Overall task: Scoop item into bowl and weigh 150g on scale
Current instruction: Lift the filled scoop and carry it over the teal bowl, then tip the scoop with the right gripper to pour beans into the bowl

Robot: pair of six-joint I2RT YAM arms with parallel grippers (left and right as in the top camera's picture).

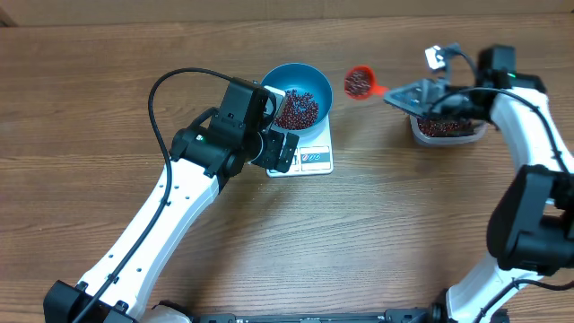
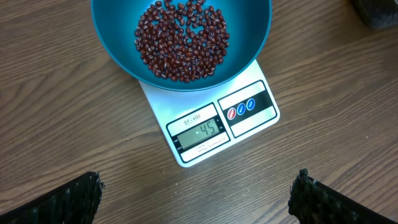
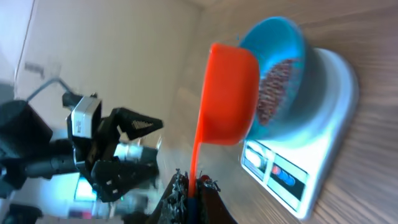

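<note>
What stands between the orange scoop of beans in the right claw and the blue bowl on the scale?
Nothing visible does. Only bare table lies between the scoop and the bowl. The open left claw is on the bowl's opposite side, away from that path.

The left gripper [image 1: 281, 124] blocks the scale's [image 1: 316, 159] left side. The scoop [image 1: 378, 89] hangs between bowl [image 1: 324, 86] and tub [image 1: 420, 135]. The table [image 1: 377, 224] toward the near edge lies bare.
</note>
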